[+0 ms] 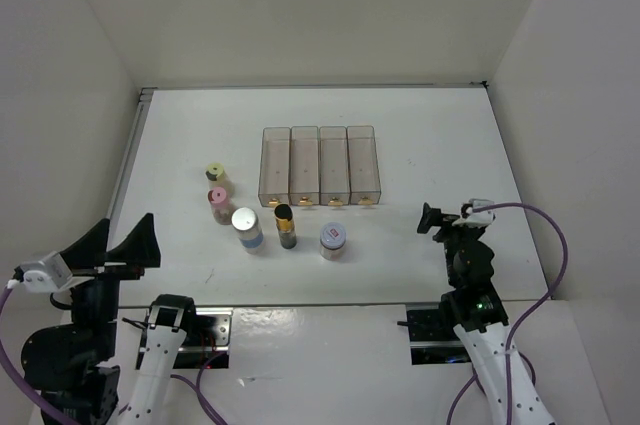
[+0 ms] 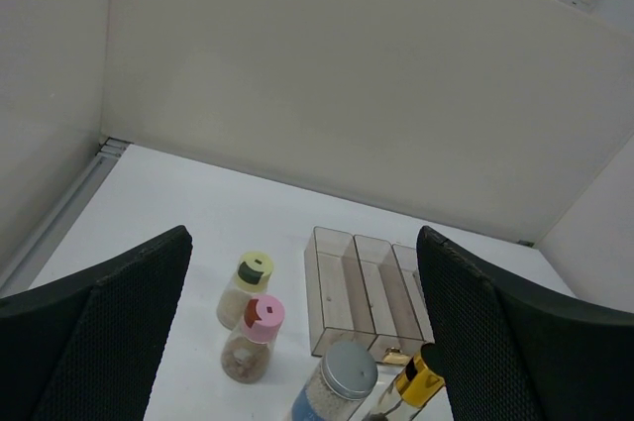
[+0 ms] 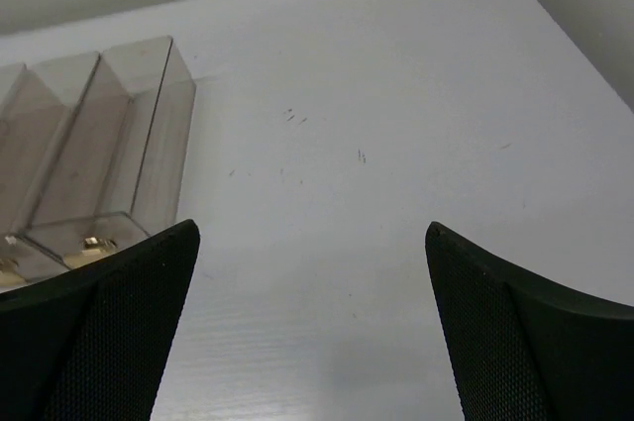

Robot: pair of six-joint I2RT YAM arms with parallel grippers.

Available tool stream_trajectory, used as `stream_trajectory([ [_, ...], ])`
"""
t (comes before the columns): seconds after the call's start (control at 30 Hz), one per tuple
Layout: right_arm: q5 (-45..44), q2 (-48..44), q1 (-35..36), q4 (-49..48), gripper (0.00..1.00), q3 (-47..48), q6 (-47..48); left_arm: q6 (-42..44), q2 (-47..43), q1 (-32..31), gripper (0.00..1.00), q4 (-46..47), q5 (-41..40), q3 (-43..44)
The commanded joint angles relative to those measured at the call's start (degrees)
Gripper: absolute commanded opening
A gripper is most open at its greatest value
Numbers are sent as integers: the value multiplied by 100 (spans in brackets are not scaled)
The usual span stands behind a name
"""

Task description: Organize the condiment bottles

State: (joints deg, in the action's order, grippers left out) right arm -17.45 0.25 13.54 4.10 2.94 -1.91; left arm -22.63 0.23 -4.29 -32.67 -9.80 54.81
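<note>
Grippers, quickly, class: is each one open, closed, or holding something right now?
Left gripper: open, holding nothing.
Right gripper: open, holding nothing.

No writing, number or brand can be read anywhere. The bins point(image 1: 320, 165) each show a small gold mark point(image 1: 306, 202) at the near end, too small to tell whether it bears lettering. Just in front of the bins, towards their left, the white-lid jar point(image 1: 247, 228) wears a blue label point(image 1: 251, 240), with no letters to be made out on it. In front of the bins, towards their right, the grey-lid jar point(image 1: 333, 239) has a small reddish mark point(image 1: 333, 235) on its top, too blurred to read. The dark bottle point(image 1: 285, 226) between those two has a gold band point(image 1: 286, 230) with no legible print.
</note>
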Motion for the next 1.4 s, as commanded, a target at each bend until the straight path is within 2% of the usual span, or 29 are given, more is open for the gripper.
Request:
stream_trajectory([
  [0.0,-1126,-465,-27,3,99,809,-2139,-268,-779,25,100,75,-197,223],
  [0.07,-1269,-465,-27,573,99,1391,-3197,-268,-779,25,100,304,-250,223],
  [0.13,-718,-465,-27,575,99,1744,-2755,-268,-779,25,100,524,-250,171],
  [0.17,-585,-465,-27,749,99,1858,-3058,-268,-779,25,100,524,-250,171],
  [0.2,60,-465,-27,916,99,2146,-2956,-268,-779,25,100,524,-189,171],
  [0.23,319,-465,-27,1231,99,2280,-2955,-268,-779,25,100,524,-110,171],
  [0.27,417,-465,-27,1303,99,2377,-3060,-268,-779,25,100,524,-23,32],
  [0.3,105,-465,-27,1408,99,2465,-3670,-268,-779,25,100,524,91,30],
  [0.4,-338,-465,-27,1989,99,2519,-4413,-268,-779,25,100,743,566,-329],
  [0.47,-163,-465,35,1990,99,2432,-4694,-329,-779,-36,100,822,629,-479],
  [0.53,519,-465,35,1745,99,2431,-4531,-329,-692,-89,100,823,567,-532],
  [0.57,524,-465,35,1561,99,2431,-4650,-390,-613,-89,100,823,341,-532],
  [0.6,524,-465,35,1507,99,2378,-4921,-452,-351,-150,100,693,243,-532],
  [0.63,289,-465,35,1628,99,2378,-6003,-453,-174,-151,100,691,242,-454],
  [0.67,286,-465,-26,1577,99,2134,-6240,-453,28,-151,100,630,294,-453],
  [0.7,286,-465,-27,1315,99,1967,-6242,-339,465,-151,100,630,295,-366],
  [0.73,713,-465,-27,965,99,1808,-5677,-338,722,-151,100,630,347,-304],
  [0.83,1339,-412,-27,-100,99,1525,-5180,-207,2004,-151,100,411,207,222],
  [0.9,1123,-245,-27,-102,99,1595,-5127,-23,3072,-151,100,25,67,878],
  [1.03,717,290,-27,-268,99,2033,-4766,163,4518,-151,100,-442,-56,1732],
  [1.2,778,1572,-27,-542,99,2798,-4389,391,6057,-151,100,-802,30,2139],
  [1.37,1138,3356,-27,142,99,4274,-3651,391,7313,-151,100,-1023,163,2280],
])
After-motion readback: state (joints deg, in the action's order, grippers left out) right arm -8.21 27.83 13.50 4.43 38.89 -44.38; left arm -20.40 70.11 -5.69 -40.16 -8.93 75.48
